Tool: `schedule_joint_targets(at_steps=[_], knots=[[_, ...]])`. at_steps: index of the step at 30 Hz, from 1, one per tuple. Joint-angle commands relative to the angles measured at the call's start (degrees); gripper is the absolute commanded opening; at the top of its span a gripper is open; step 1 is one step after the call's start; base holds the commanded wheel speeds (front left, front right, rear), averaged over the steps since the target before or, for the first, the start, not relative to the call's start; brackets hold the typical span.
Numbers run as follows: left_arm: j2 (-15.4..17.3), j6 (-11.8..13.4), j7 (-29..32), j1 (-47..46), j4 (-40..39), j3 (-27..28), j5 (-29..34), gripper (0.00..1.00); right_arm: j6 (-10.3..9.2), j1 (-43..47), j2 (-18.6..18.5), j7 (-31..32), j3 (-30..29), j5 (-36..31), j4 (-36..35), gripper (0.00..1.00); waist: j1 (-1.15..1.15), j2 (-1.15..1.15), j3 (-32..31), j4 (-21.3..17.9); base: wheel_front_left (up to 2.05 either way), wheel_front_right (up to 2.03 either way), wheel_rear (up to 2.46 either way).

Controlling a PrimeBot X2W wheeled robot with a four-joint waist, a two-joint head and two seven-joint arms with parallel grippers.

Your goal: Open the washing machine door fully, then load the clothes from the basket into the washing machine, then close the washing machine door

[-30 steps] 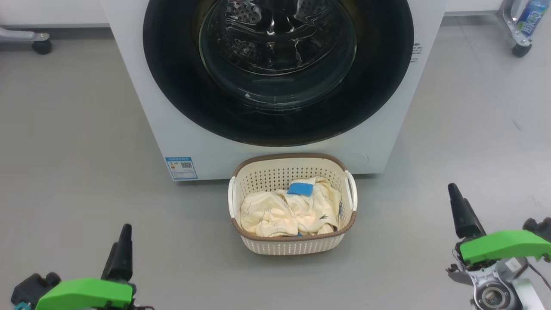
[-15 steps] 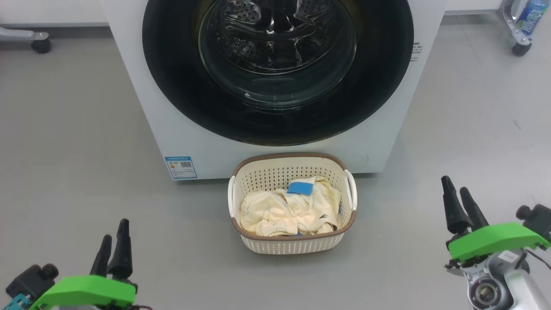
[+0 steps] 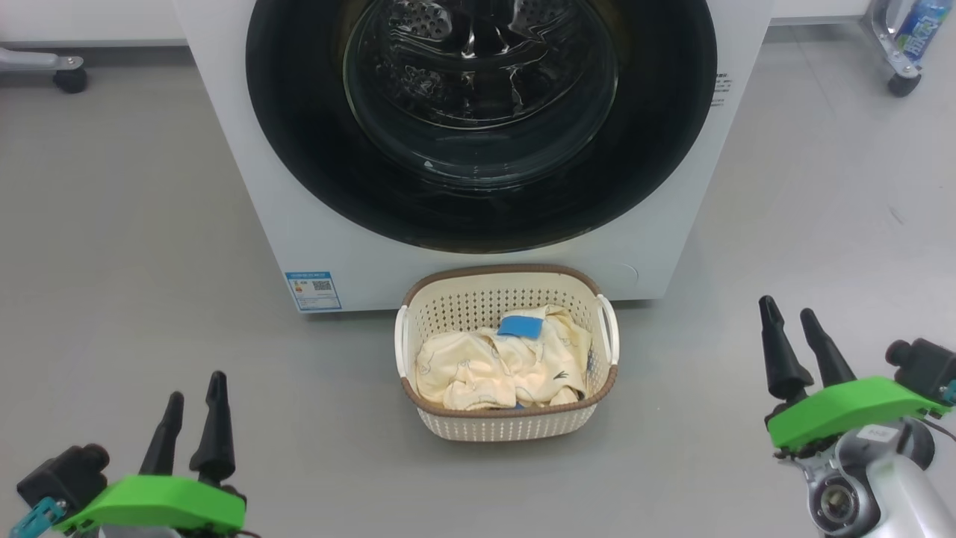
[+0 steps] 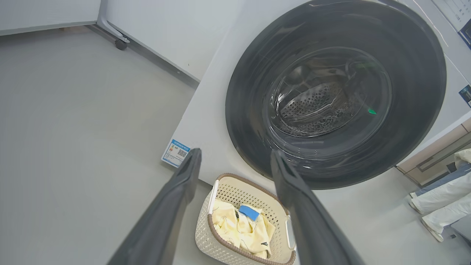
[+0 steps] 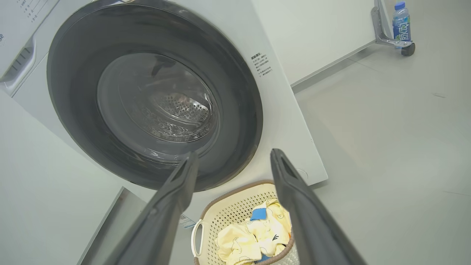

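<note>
The white washing machine (image 3: 299,224) stands ahead, and its round black-ringed door (image 3: 482,104) with the glass window sits flat against the front. On the floor right before it is the cream basket (image 3: 508,426), holding the pale yellow clothes (image 3: 493,362) with a blue patch. My left gripper (image 3: 194,385) hovers at the lower left, open and empty, well left of the basket. At the lower right my right gripper (image 3: 788,310) is open and empty too. From the wrists I see the door (image 4: 335,92) (image 5: 154,95) and the basket (image 4: 206,235) (image 5: 224,213) beyond my open fingers.
Grey floor spreads on both sides of the machine. A wheeled frame foot (image 3: 71,78) stands at the far left. At the far right stand another caster (image 3: 902,86) and a blue-labelled bottle (image 5: 401,22). A person's legs in pale trousers (image 4: 441,198) show to the machine's right.
Both grippers have turned at the wrist, so their two fingers now show side by side. The right gripper has risen a little. Basket, clothes and door have not moved.
</note>
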Motion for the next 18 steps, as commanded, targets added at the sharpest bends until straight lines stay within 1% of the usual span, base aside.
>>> schedule_joint_targets(at_steps=[1, 13, 18], knots=[[1.88, -0.27, -1.02, -3.06, -2.06, 1.51, 2.78, 1.0, -0.12, -3.62, -1.39, -0.86, 1.09, -2.53, -1.98, 1.0, 0.0, 0.0, 0.0, -0.02, 0.0, 0.0, 0.0], [2.18, -0.21, -2.86, -3.67, -0.68, 3.08, 12.25, 1.0, -0.14, -4.3, -1.6, -1.01, 1.82, -9.82, -1.97, 1.0, 0.0, 0.0, 0.11, -0.09, 0.0, 0.0, 0.0], [2.73, 0.79, -3.87, -4.16, -0.52, 3.53, 17.36, 1.0, -0.15, -4.46, -1.61, -0.48, 2.34, -13.9, -2.0, 1.0, 0.0, 0.0, 0.02, -0.21, 0.0, 0.0, 0.0]])
